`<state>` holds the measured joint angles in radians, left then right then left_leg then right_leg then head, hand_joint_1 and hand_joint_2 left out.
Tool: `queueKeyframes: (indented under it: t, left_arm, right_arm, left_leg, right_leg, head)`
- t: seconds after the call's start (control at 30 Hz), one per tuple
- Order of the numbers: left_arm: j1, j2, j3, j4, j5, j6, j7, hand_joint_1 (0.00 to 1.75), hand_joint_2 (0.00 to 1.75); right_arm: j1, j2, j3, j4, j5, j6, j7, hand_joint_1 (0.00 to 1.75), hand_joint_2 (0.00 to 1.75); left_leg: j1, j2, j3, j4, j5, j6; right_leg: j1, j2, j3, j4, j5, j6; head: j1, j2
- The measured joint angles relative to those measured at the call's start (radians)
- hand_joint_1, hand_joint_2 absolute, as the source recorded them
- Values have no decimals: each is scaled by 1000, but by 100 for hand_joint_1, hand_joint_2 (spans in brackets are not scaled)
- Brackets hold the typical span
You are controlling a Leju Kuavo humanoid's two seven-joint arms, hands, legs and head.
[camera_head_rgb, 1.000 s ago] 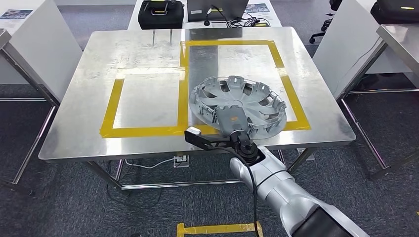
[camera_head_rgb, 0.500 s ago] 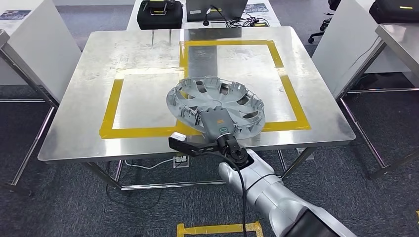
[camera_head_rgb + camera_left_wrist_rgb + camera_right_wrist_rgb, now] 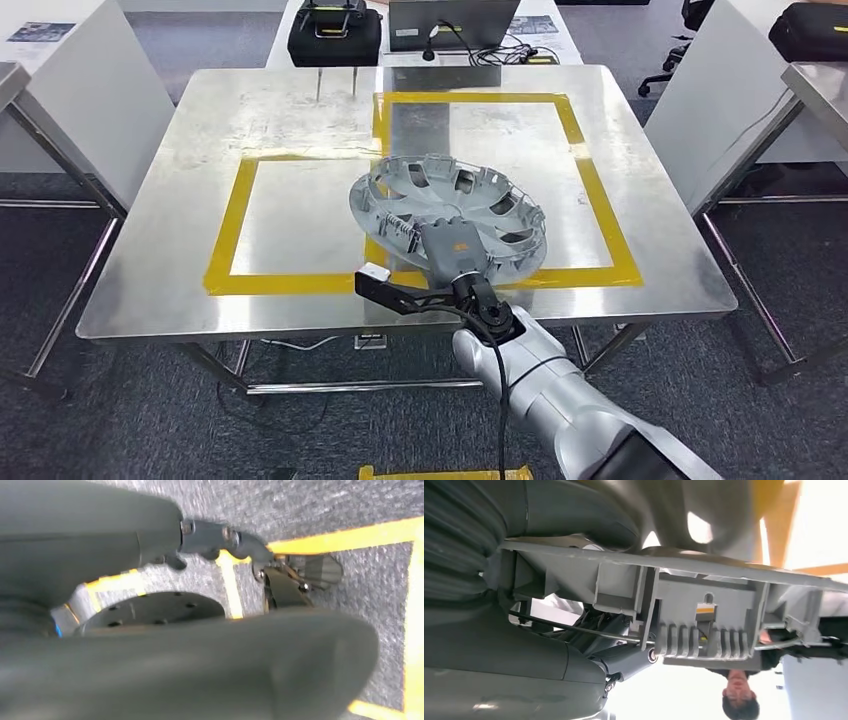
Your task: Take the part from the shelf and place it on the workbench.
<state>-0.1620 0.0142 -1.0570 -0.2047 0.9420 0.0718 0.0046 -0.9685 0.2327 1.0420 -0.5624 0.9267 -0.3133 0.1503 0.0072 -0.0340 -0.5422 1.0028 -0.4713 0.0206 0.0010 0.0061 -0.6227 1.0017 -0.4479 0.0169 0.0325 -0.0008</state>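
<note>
The right hand (image 3: 455,250) grips the near rim of the part (image 3: 448,213), a grey plastic wheel cover; its fingers are mostly hidden under the rim. The round part is held tilted above the steel workbench (image 3: 300,120), hollow ribbed side up, its far edge toward 12 o'clock. It hangs over the vertical yellow tape (image 3: 380,150) line between the two taped rectangles. In the right wrist view the rim (image 3: 704,572) shows moulded ribs and a wire ring. The blurred left hand (image 3: 235,540) is open.
</note>
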Motion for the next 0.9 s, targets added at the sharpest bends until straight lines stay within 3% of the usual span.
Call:
queueKeyframes:
  t: [0.07,0.13,0.23,0.33,0.4,0.47,0.53,0.57,0.6,0.67,0.7,0.77,0.8,0.83,0.9]
  left_arm:
    - [-1,0,-2,0,0,0,1,0,0]
    - [-5,0,-3,0,0,1,3,0,0]
    - [-8,1,-3,-1,0,1,3,0,0]
    - [-8,1,-3,-1,0,1,3,0,0]
    - [-7,1,-3,-1,0,1,3,0,0]
    - [-4,1,-4,-1,0,2,4,0,0]
    - [-3,1,-5,-1,3,3,9,0,0]
    - [-5,0,-5,-2,4,3,11,0,0]
    - [-7,1,-4,-2,5,4,13,0,0]
    - [-9,2,-4,-2,6,6,15,0,0]
    - [-9,2,-4,-2,7,8,16,0,0]
    - [-9,1,-4,-3,7,13,19,0,0]
    - [-8,1,-4,-3,7,15,20,0,0]
    - [-7,1,-4,-3,7,17,21,0,0]
    - [-5,1,-4,-3,7,17,21,0,0]
  right_arm:
    - [-2,0,0,1,1,0,2,175,175]
    - [-5,1,0,2,2,0,4,175,175]
    - [-8,2,0,3,2,0,6,175,175]
    - [-7,2,0,4,2,0,6,175,175]
    - [-5,2,0,4,2,0,6,175,175]
    - [-3,1,0,7,3,0,9,175,175]
    - [-4,1,0,10,3,2,14,175,175]
    - [-6,0,0,11,3,4,17,158,175]
    - [-8,0,0,12,3,6,20,115,131]
    - [-14,-1,-2,12,-2,12,30,27,44]
    - [-14,-3,-4,13,-8,19,36,0,0]
    - [-9,-11,-9,16,-27,43,52,0,0]
    - [-3,-16,-12,19,-38,56,60,0,0]
    - [1,-21,-17,22,-48,68,67,0,0]
    - [4,-30,-25,27,-63,84,72,0,0]
  left_leg:
    - [1,5,-1,29,3,-12]
    - [3,14,-40,105,-7,-19]
    - [10,21,-130,229,-45,-28]
    - [11,22,-142,243,-52,-29]
    - [14,23,-170,266,-70,-34]
    - [27,41,-176,160,9,-46]
    - [35,55,-157,41,99,-42]
    - [32,54,-156,50,89,-30]
    - [31,50,-155,55,84,-21]
    - [29,44,-144,54,69,-7]
    - [26,41,-137,51,63,-2]
    - [17,35,-122,46,51,6]
    - [11,30,-114,45,45,9]
    - [4,24,-104,45,38,12]
    - [-10,15,-80,43,24,15]
  right_leg:
    - [-3,-2,36,-17,5,-17]
    - [-9,-6,73,-24,1,-28]
    - [-11,-9,93,-25,-19,-30]
    - [-12,-8,95,-25,-21,-30]
    - [-14,-8,102,-25,-28,-27]
    - [-25,-5,145,-20,-77,-1]
    - [-34,-4,186,-13,-131,34]
    - [-33,-5,190,-13,-141,43]
    - [-35,-7,195,-11,-149,48]
    - [-36,-9,171,44,-175,50]
    - [-33,-9,132,109,-196,49]
    - [-25,-9,24,257,-228,42]
    - [-19,-9,-23,303,-222,35]
    - [-13,-9,-53,311,-194,26]
    - [6,-9,-59,219,-85,-4]
  head:
    - [-2,0]
    - [-11,0]
    - [-23,0]
    - [-24,0]
    - [-25,0]
    - [-41,0]
    - [-54,0]
    - [-55,0]
    - [-50,0]
    - [-40,0]
    - [-33,0]
    - [-23,0]
    - [-19,0]
    - [-15,0]
    - [-6,0]
